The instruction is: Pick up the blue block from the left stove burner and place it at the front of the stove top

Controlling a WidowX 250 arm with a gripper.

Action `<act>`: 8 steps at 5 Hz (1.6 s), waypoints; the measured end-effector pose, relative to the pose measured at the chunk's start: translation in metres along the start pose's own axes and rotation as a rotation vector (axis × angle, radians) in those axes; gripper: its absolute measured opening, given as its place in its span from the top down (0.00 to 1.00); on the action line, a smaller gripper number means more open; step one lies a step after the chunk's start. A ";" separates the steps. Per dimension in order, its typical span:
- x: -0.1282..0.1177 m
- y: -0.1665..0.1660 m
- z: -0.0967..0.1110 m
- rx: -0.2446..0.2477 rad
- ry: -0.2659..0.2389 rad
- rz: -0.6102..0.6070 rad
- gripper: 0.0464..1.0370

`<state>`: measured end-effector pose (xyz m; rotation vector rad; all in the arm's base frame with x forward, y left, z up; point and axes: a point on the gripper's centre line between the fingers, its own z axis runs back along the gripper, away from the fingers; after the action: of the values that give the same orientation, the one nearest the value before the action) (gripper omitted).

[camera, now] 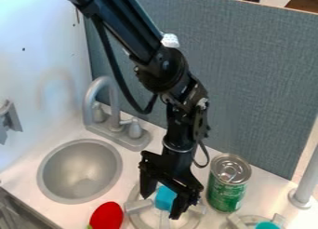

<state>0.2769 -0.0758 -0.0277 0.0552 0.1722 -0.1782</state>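
Note:
The black gripper (pixel 164 199) hangs low over the left round grey burner (pixel 135 206), with its fingers spread apart. Between them shows a light-blue piece (pixel 165 198) at the middle of the burner, partly covered by the right finger. Whether the fingers touch it, I cannot tell. A green can (pixel 227 186) with a silver lid stands upright just right of the gripper. To the gripper's lower left lies a red object (pixel 107 216) with a bit of green at its bottom.
A grey round sink (pixel 79 171) and a grey faucet (pixel 101 98) are at the left. Another burner with a blue centre (pixel 267 225) is at the lower right, near a grey post (pixel 304 188). A blue-grey panel (pixel 248 74) rises behind the counter.

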 end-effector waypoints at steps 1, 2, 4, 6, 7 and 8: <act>-0.003 0.001 -0.010 0.004 0.032 0.004 0.04; 0.011 0.007 -0.003 0.036 -0.022 0.028 0.04; 0.039 0.027 0.000 0.006 -0.117 0.093 0.04; 0.050 0.025 -0.022 -0.009 -0.088 0.131 0.04; 0.053 0.026 -0.029 0.000 -0.067 0.137 0.04; 0.056 0.027 -0.037 0.016 -0.040 0.153 0.04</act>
<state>0.3299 -0.0560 -0.0731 0.0801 0.1257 -0.0279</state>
